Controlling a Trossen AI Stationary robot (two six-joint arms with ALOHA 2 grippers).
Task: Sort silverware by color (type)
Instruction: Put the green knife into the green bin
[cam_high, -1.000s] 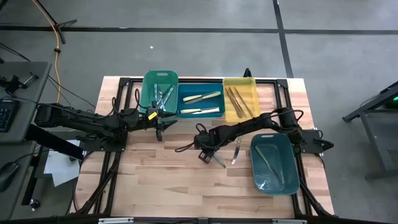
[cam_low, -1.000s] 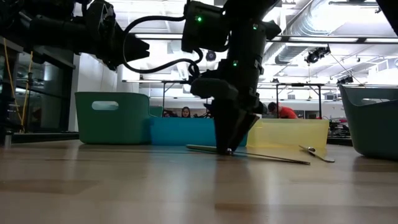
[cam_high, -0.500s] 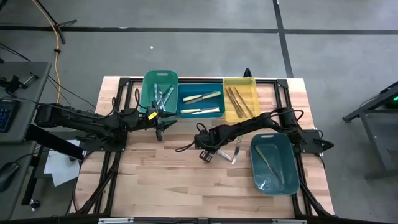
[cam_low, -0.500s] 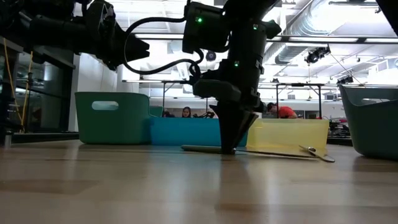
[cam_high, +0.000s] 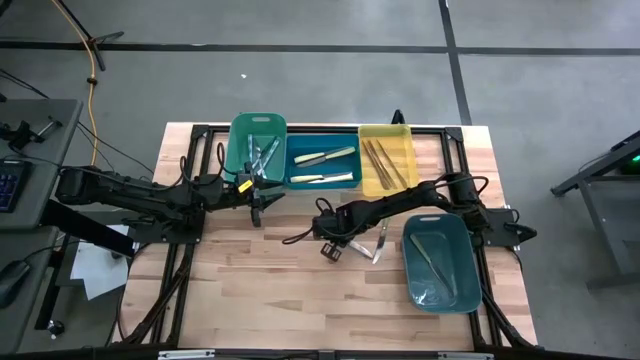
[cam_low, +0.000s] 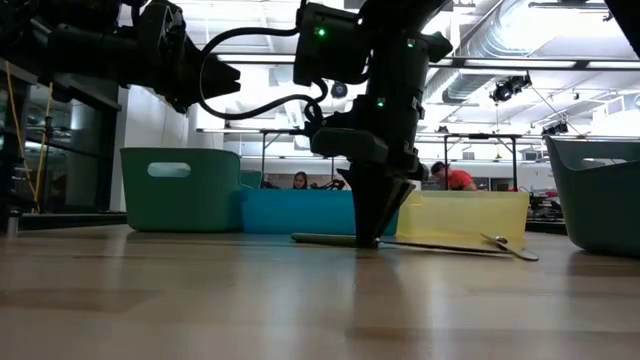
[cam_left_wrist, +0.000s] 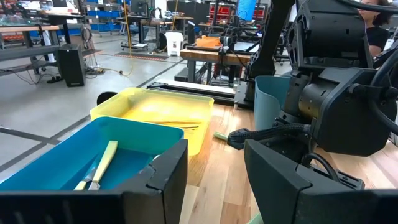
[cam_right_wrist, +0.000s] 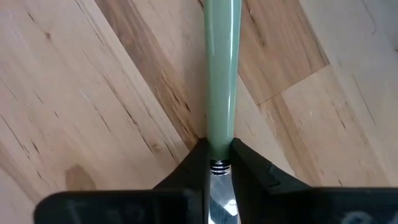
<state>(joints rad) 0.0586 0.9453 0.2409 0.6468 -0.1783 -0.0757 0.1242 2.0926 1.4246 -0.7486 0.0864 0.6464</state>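
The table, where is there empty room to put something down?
The widest bare wood on the table is the near strip, below both arms and left of the teal bin. It is crowded at the far edge, where the green bin, blue bin and yellow bin stand together, and mid-table, where the right gripper pinches a green-handled utensil.

Utensil on table, bins behind

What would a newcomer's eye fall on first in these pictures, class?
First, the right end effector pressed down on the wooden table at mid-table, its fingers shut on a green-handled utensil. Next, the row of bins at the far edge: a green bin, a blue bin and a yellow bin, with a teal bin to the right.
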